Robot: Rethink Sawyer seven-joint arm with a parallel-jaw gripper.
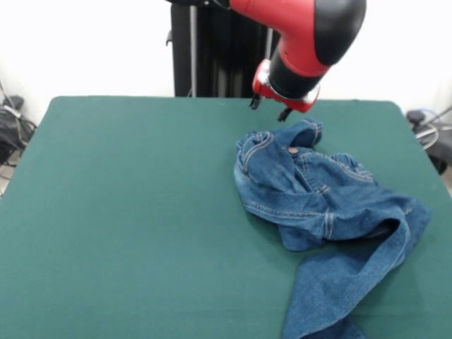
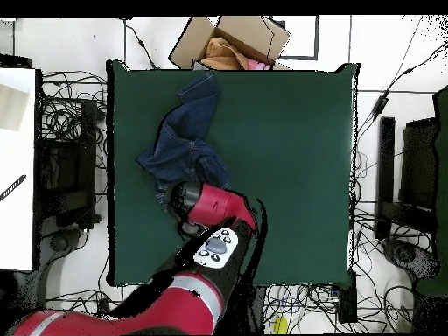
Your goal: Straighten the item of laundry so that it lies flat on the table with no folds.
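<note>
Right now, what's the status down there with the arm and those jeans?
Tool above the table's far edge, by the waistband; grip state unclear. Jeans crumpled, one leg trailing off the near edge. Nothing else on the table.

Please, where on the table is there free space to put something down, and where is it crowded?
In the front view, the table is bare across its whole left half, from the far edge to the near edge. The right side is crowded: the crumpled jeans lie there, one leg running to the near edge, with the gripper hanging above the waistband.
</note>
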